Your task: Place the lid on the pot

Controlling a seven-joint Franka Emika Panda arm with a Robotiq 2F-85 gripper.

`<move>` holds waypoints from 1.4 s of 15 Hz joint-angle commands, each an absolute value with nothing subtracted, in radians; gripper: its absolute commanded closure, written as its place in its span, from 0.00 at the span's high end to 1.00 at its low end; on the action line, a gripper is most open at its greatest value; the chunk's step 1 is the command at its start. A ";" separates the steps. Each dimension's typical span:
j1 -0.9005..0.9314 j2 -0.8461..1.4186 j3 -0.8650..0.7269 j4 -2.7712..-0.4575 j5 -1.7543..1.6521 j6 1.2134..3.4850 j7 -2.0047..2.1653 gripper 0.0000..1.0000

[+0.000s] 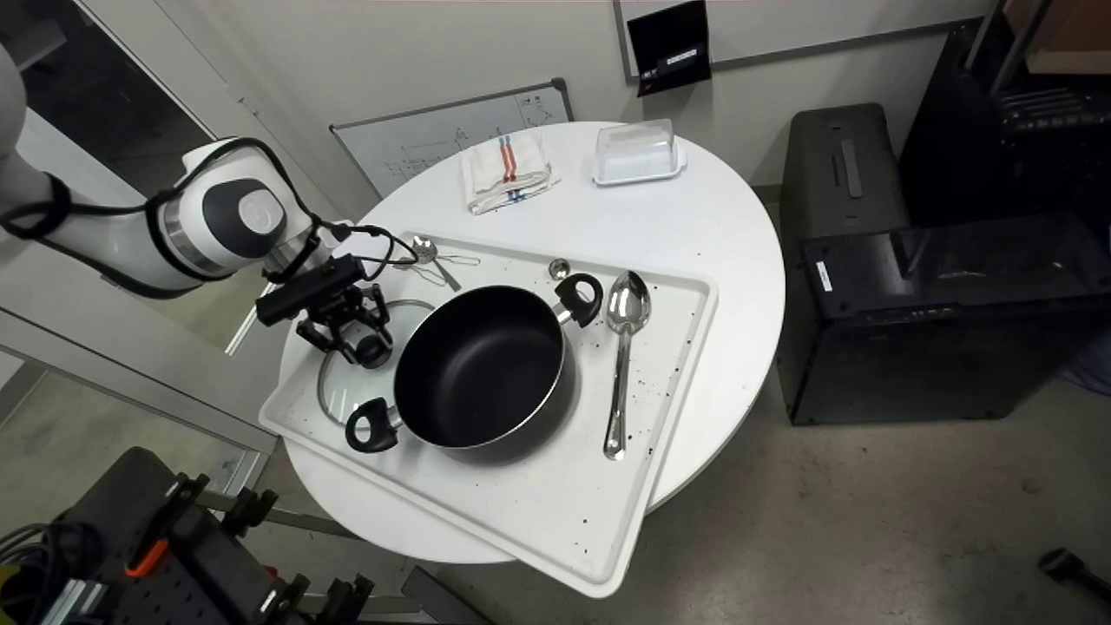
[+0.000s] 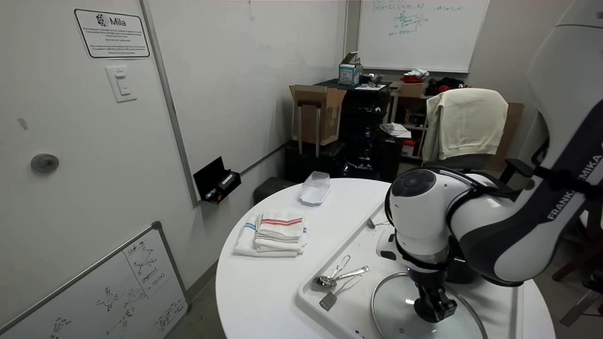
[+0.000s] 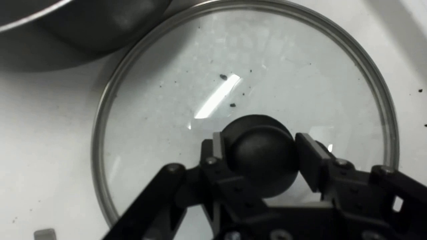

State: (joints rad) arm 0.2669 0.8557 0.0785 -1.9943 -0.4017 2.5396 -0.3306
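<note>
The clear glass lid (image 1: pixel 347 382) with a metal rim lies low over the tray beside the black pot (image 1: pixel 486 365). The lid also shows in an exterior view (image 2: pixel 395 301) and in the wrist view (image 3: pixel 160 110). The pot is uncovered, with two looped black handles; its wall shows at the top left of the wrist view (image 3: pixel 83 36). My gripper (image 1: pixel 369 341) is at the lid's centre, its fingers against both sides of the round black knob (image 3: pixel 263 156). The gripper also shows in an exterior view (image 2: pixel 435 308). Whether the lid is slightly raised, I cannot tell.
A white tray (image 1: pixel 555 551) on the round table (image 1: pixel 738 260) holds the pot. A large metal spoon (image 1: pixel 621 373) lies beside the pot, and small utensils (image 1: pixel 425 250) lie behind the lid. Folded towels (image 1: pixel 508 171) and a clear-covered dish (image 1: pixel 638 154) stand at the table's far side.
</note>
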 commanded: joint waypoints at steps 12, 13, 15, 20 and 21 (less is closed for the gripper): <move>0.245 0.644 0.139 -2.179 -0.410 2.507 -0.341 0.26; 0.245 0.610 0.148 -2.204 -0.409 2.497 -0.344 0.26; 0.240 0.542 0.168 -2.249 -0.404 2.474 -0.357 0.26; 0.207 0.359 0.231 -2.330 -0.354 2.340 -0.425 0.26; 0.194 0.322 0.240 -2.342 -0.340 2.320 -0.444 0.26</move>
